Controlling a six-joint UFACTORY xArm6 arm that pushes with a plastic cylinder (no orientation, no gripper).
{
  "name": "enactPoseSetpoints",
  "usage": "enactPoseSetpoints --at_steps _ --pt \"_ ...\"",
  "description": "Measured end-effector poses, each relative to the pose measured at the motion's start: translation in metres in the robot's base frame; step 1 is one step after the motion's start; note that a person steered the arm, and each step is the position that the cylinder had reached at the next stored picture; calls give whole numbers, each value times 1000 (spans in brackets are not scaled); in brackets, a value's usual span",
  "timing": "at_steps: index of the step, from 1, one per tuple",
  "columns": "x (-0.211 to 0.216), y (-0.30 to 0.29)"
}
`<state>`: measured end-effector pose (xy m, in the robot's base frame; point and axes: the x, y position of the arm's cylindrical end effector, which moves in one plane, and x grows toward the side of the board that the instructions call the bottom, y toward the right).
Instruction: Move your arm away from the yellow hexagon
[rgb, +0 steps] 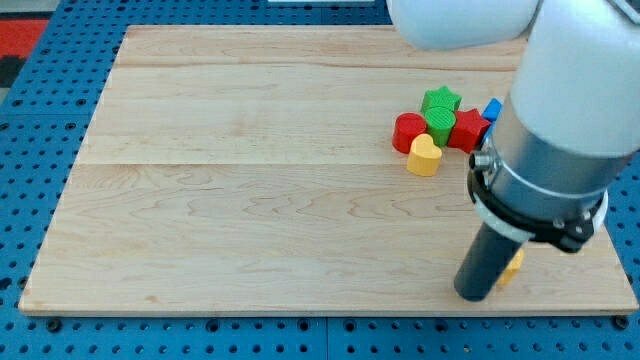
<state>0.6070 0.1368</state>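
Wooden board (250, 190), pale and planked, lies on a blue perforated base (30, 150). Nearest the view's bottom, my tip (474, 296) meets the board toward the 5 o'clock corner; it is a plain rod, with nothing to open, close or hold. Just beside the rod at its 3 o'clock, a sliver of the yellow hexagon (514, 264) shows, the rest hidden behind the rod; whether the two touch cannot be told. Judged from its look, this block is small, light, rigid and smooth, so it would slide at a slight nudge; it can only be pushed on a side face, and here it should be left alone, the retreat best directed toward 9 o'clock. Above the tip, the dark rod rises into a black collar and a broad grey-white arm (570, 110), which leans toward 1 o'clock and covers the board's right part. Farther off, at 12 o'clock from the tip and well apart, sits a tight cluster: yellow heart (424, 156), red cylinder (408, 131), green cylinder (439, 124), red block (466, 129), green star (440, 99), and a blue block (492, 108) partly hidden by the arm.
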Motion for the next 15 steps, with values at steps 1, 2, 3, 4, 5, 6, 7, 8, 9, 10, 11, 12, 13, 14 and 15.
enactPoseSetpoints --at_steps 1,2,3,4,5,6,7,8,9,10,11,12,13,14,15 --pt "11 -4" --pt "12 -5" --pt "12 -7" --pt "12 -8" --pt "11 -10" --pt "12 -12" --pt "12 -13" --pt "12 -15" --pt "11 -17" --pt "12 -18" --pt "11 -19" --pt "12 -21" --pt "11 -22" --pt "12 -23" --pt "12 -23"
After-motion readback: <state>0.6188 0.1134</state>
